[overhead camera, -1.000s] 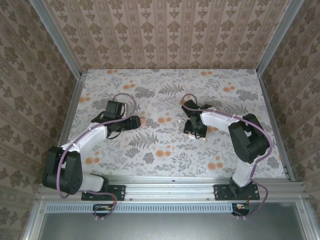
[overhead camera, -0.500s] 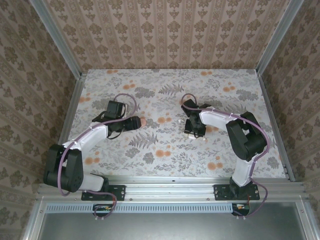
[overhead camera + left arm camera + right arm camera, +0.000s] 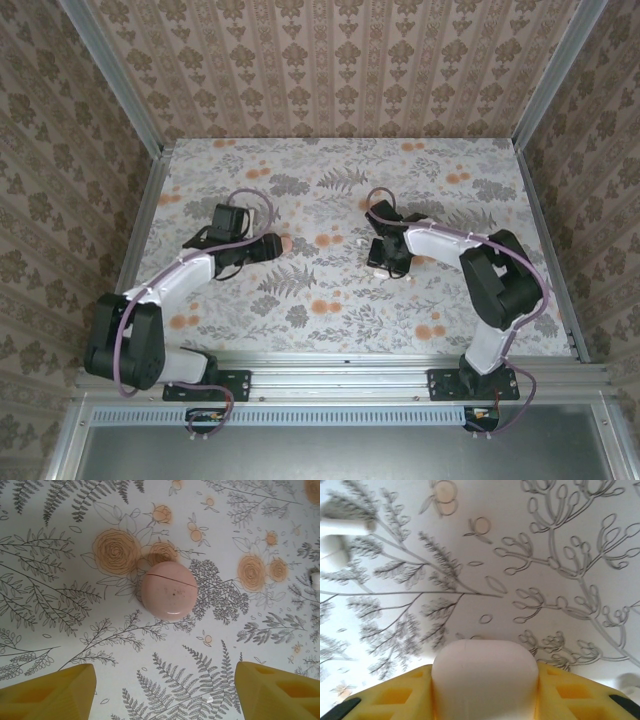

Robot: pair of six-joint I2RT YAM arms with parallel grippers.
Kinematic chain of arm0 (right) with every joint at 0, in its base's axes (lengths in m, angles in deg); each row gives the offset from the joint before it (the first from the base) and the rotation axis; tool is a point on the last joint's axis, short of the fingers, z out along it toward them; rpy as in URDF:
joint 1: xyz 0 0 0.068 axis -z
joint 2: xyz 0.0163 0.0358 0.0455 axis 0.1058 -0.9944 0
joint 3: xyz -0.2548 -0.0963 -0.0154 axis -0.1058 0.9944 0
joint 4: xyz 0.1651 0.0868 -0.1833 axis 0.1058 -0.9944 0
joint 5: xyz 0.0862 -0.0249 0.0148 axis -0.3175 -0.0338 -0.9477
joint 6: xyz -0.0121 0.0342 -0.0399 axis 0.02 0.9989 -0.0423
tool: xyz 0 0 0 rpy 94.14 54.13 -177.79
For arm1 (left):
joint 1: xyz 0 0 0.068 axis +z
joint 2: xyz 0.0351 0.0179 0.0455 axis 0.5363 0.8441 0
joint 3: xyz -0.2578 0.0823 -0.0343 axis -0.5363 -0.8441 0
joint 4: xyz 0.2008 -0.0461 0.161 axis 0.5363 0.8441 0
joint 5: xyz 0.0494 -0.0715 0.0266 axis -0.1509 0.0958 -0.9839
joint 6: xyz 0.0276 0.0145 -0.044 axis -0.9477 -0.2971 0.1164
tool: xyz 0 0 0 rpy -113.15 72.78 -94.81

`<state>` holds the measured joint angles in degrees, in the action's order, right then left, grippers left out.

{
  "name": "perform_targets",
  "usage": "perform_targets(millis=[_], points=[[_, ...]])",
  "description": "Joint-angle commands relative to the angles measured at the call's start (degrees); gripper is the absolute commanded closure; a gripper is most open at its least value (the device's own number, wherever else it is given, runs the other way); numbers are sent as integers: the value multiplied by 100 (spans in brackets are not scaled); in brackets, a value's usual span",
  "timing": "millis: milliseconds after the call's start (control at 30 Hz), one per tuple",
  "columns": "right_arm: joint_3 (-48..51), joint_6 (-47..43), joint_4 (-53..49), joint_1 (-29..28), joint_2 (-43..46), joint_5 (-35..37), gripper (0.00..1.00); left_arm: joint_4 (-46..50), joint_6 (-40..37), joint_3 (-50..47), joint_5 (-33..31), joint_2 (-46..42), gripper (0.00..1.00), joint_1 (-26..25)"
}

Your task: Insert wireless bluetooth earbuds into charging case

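The white charging case (image 3: 484, 666) is pinched between the yellow fingers of my right gripper (image 3: 484, 676), which is shut on it low over the table at centre right (image 3: 384, 262). One blurred whitish earbud lies on the floral cloth at the top left of the right wrist view. My left gripper (image 3: 165, 672) stands open above the cloth with nothing between its fingers (image 3: 50, 692). Just ahead of it sits the round pinkish-orange disc (image 3: 168, 590). A small white piece (image 3: 315, 579) shows at the right edge of the left wrist view.
The floral table cloth (image 3: 330, 300) is ringed by metal rails and patterned walls (image 3: 330, 70). The pink disc (image 3: 287, 243) lies right at the left gripper's tip (image 3: 272, 244). A small whitish bit (image 3: 362, 240) lies left of the right wrist.
The right arm has shifted slightly, its elbow moving a little to the right, with the case only now being gripped. The left arm has barely moved.
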<state>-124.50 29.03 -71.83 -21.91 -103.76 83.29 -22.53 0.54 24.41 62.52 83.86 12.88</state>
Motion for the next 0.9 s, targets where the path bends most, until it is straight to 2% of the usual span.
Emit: perform_targets(millis=[0, 167, 400, 500, 667, 867], points=[[261, 289, 667, 4, 556, -346, 57, -519, -333, -270, 365, -341, 27, -64], [1156, 1034, 2199, -13, 1384, -699, 59, -1523, -510, -954, 566, -1010, 28, -175], [2094, 1939, 3905, -151, 2363, -804, 59, -3623, -1090, -2293, 717, -2118, 28, -582], [2356, 2337, 4671, -329, 2504, -837, 59, -4276, -1584, -2704, 733, -2440, 29, -912], [2684, 2587, 5893, -899, 2624, -376, 59, -4912, -2408, -3091, 726, -2709, 32, -1455], [2700, 2627, 6795, -1572, 2442, 34, 59, -5493, -2860, -3247, 541, -2668, 33, -1921]])
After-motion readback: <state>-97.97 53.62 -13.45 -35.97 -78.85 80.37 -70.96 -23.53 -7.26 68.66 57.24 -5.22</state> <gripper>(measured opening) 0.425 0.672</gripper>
